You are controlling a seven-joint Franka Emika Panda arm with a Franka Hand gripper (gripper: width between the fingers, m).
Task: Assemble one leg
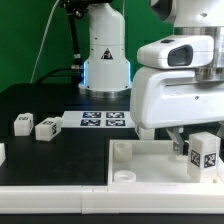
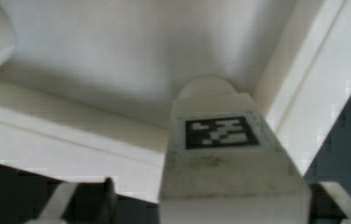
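Tabletop: lies on the worktop, nearest the camera.
Leg between the open fingers: over the tabletop, at the exterior view's right.
Marker board: behind the tabletop.
Loose legs: on the worktop, to the exterior view's left of the marker board.

no readable text — only patterned tags.
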